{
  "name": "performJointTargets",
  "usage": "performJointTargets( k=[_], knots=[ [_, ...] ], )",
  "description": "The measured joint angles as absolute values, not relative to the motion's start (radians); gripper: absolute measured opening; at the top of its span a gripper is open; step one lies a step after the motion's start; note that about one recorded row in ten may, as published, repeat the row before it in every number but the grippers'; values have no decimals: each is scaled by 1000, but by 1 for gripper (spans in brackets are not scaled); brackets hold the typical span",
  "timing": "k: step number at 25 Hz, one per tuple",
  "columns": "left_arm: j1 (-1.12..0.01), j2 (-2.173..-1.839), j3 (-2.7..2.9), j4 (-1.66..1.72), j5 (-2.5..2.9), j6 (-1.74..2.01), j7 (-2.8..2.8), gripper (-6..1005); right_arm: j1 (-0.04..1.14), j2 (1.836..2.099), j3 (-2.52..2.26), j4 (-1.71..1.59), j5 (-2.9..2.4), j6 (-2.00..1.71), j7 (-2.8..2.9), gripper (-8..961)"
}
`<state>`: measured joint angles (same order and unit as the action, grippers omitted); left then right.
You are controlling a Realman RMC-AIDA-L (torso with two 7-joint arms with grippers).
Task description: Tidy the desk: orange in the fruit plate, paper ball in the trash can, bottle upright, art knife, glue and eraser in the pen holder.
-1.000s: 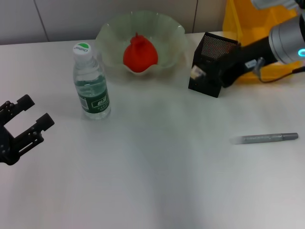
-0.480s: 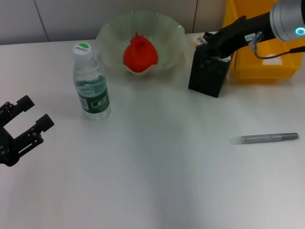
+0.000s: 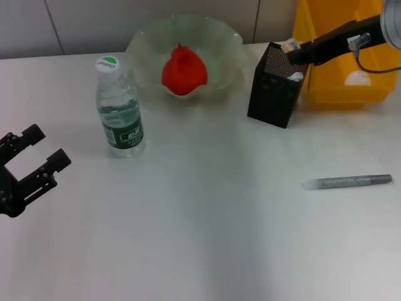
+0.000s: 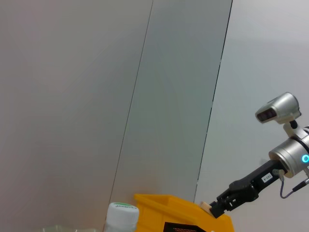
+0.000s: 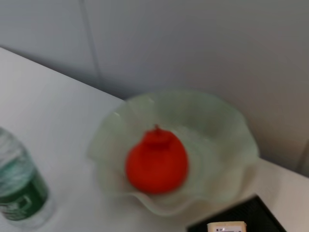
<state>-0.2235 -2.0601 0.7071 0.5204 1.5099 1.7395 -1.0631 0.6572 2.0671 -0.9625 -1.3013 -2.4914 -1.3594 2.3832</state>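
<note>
My right gripper [image 3: 293, 50] is shut on the beige eraser [image 3: 290, 45] and holds it just over the top rim of the black mesh pen holder [image 3: 274, 88]. The right wrist view shows the eraser [image 5: 226, 226] above the holder's corner [image 5: 251, 215]. The orange [image 3: 184, 71] lies in the pale green fruit plate [image 3: 150, 44]. To their left, the bottle [image 3: 119, 110] stands upright. The white paper ball [image 3: 357, 78] rests in the yellow trash can [image 3: 326, 88]. A slim grey art knife [image 3: 348, 182] lies on the table at the right. The glue is not in view. My left gripper [image 3: 34, 164] is parked open at the left edge.
The trash can stands directly behind and to the right of the pen holder, almost touching it. A small white thing [image 3: 296, 76] shows at the holder's right corner. The left wrist view shows the bottle cap [image 4: 120, 212], the bin [image 4: 164, 205] and my right arm [image 4: 260, 179] before a grey wall.
My right gripper has carried the eraser from in the air in front of the pen holder back and to the right, above its rim. The left arm has not moved.
</note>
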Motion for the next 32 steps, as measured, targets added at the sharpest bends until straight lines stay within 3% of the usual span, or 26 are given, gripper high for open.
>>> performJointTargets(
  k=[21, 32],
  knots=[
    [-218, -2062, 707, 517, 1514, 1739, -1062, 738, 718, 2026, -963, -1112, -2510, -1258, 2369, 328],
    [-215, -2060, 707, 517, 1511, 1739, -1060, 738, 731, 2024, -962, -1092, -2502, -1231, 2345, 337]
  ],
)
